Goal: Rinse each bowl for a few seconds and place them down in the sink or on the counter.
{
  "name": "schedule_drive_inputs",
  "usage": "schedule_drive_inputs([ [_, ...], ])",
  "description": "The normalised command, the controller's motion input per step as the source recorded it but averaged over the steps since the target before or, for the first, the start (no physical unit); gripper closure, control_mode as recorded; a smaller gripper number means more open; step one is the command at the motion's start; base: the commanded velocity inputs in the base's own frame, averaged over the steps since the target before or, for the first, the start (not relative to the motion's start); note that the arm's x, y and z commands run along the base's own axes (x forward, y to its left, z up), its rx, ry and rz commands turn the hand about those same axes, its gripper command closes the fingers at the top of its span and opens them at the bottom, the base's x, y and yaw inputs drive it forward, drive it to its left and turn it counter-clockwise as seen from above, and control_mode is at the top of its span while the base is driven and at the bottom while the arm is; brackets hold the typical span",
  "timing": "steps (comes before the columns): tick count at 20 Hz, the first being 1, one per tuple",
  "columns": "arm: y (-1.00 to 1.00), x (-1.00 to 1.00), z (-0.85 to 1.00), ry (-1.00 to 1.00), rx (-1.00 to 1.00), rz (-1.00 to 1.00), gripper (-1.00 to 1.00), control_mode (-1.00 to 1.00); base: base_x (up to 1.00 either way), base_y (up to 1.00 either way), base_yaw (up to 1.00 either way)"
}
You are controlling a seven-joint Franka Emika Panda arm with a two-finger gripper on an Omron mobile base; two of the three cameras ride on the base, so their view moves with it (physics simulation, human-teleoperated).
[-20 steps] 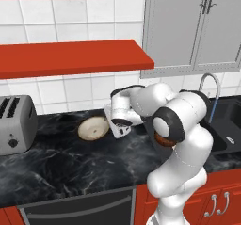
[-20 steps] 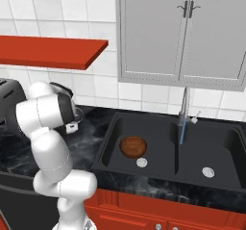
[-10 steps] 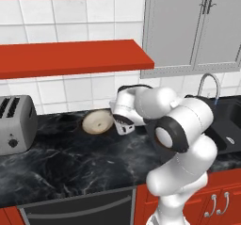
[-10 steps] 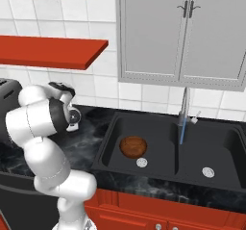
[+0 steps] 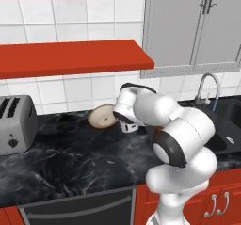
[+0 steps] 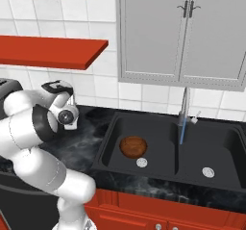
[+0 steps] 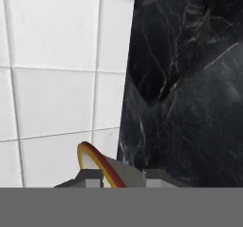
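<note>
The gripper point(image 7: 122, 176) is clamped on the rim of the cream-white bowl point(image 5: 102, 117), one finger on each side of its tan edge. In the left base view that bowl stands tilted on edge, its underside facing the camera, lifted just above the black tabletop point(image 5: 70, 158) close to the white tiled wall point(image 5: 70, 90); nothing is inside it. A grey toaster point(image 5: 14, 124) sits well apart at the far left of the tabletop.

The reddish-brown bowl point(image 6: 133, 146) rests in the left basin of the black sink point(image 6: 103, 152), just beside the round silver drain point(image 6: 141, 162), and holds nothing. The right basin has its own drain point(image 6: 207, 172). The silver faucet point(image 6: 183, 111) rises behind the divider between the basins, with a thin blue stream point(image 6: 181, 133) running down from it.
</note>
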Motion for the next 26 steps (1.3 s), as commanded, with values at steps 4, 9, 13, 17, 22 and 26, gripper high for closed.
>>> schedule_drive_inputs([
  [4,-0.40,-0.20,0.22,0.00,0.00,-0.20,1.00,-1.00,0.00,0.00,0.00],
  [9,-0.40,-0.20,0.24,0.00,0.00,-0.20,1.00,-1.00,0.00,0.00,0.00],
  [13,-0.37,-0.20,0.23,0.00,0.00,-0.20,1.00,-1.00,0.00,0.00,0.00],
  [17,-0.38,-0.17,0.26,0.00,0.00,-0.21,1.00,-1.00,0.00,0.00,0.00],
  [22,-0.41,-0.16,0.28,0.02,0.04,-0.21,1.00,-1.00,0.00,0.00,0.00],
  [26,-0.48,-0.20,0.26,0.04,0.07,-0.21,1.00,-1.00,0.00,0.00,0.00],
])
